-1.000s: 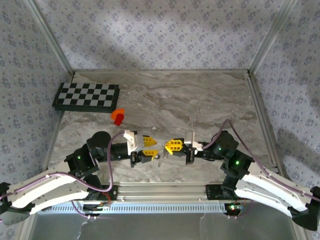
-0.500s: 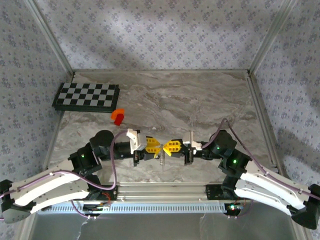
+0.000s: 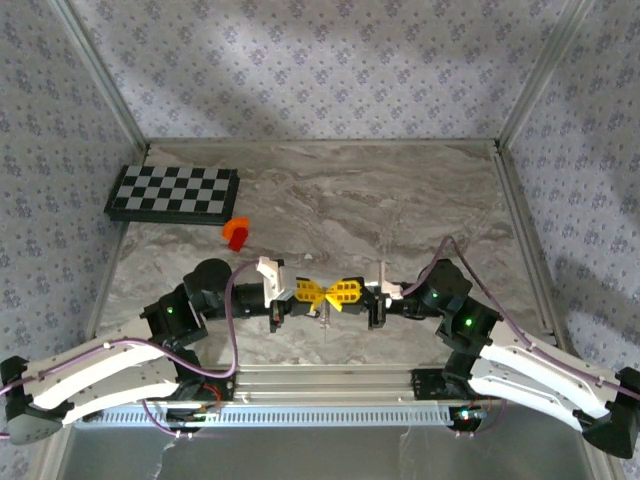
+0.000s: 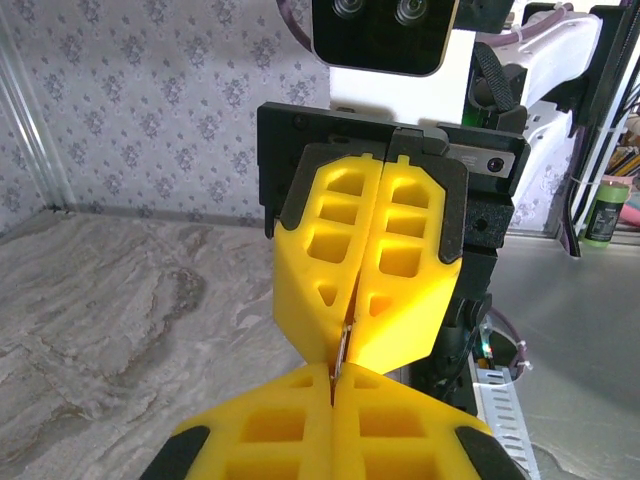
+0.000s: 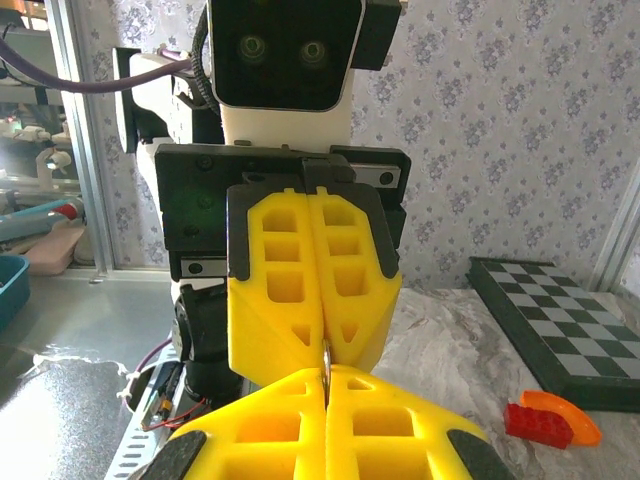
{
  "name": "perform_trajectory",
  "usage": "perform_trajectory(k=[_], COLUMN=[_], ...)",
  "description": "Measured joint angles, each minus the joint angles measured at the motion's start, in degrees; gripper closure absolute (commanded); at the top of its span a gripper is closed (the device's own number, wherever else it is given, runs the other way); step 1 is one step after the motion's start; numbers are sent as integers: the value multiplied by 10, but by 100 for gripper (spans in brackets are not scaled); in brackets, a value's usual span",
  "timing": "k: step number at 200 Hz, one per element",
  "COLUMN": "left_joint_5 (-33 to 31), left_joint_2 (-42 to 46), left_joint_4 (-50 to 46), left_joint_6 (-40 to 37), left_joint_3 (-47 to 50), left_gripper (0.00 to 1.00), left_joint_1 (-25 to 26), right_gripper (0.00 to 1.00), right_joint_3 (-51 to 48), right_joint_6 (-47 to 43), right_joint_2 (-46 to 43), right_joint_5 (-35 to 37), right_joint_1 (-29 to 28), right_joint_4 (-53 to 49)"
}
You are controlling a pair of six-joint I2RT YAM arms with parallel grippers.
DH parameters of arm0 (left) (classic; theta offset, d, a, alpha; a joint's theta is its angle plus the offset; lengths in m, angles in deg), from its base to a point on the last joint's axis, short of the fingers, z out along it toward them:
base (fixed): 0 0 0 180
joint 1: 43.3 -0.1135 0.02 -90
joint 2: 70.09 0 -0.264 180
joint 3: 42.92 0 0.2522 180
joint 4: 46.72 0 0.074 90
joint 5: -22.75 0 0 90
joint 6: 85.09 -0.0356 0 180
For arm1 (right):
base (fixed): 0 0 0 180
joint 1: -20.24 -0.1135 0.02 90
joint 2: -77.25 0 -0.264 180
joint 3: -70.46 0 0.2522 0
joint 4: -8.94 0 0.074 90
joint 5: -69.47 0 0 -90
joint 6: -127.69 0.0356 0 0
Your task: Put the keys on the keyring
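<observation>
A thin silver metal piece (image 4: 342, 348), key or keyring I cannot tell, is pinched where the left gripper (image 3: 318, 295) and the right gripper (image 3: 332, 295) meet tip to tip. Both are closed on it, at the near right of the orange-red block (image 3: 237, 233).

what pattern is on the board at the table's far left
Black-and-white checks on the chessboard; clearest in the top external view.
</observation>
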Motion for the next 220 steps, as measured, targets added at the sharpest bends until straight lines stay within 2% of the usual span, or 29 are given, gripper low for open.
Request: perform_trajectory(k=[24,34,50,73,98,114,151,180,201,220], left_joint_5=[-1,-1,-2,-18,-53,-77,-133,-155,-164,-174], left_joint_2=[0,0,0,1,4,8,28,59,87,115], left_joint_4=[1,1,-2,-16,-54,-82,-129,-133,-137,-145], left_joint_6=[1,1,0,0,-3,-5,-4,2,6,10], left_joint_3=[0,0,0,0,-6,-13,-17,0,19,36], left_gripper=[100,100,100,100,100,100,100,100,100,100], left_joint_1=[0,0,0,2,2,2,-1,-4,-5,-5], right_gripper=[99,93,76,58,48,43,28,25,25,25], right_joint_3=[0,0,0,1,6,8,18,39,56,71], right_joint_6=[0,0,-2,6,22,52,129,165,170,171], right_joint_2=[-2,-4,-5,-12,-18,-18,16,88,142,189], right_joint_5=[4,6,12,28,45,47,23,23,45,102], right_joint_1=[0,0,-1,-1,12,51,179,212,209,181], right_joint_4=[-3,-5,-12,-33,-76,-100,-126,-141,-169,-195])
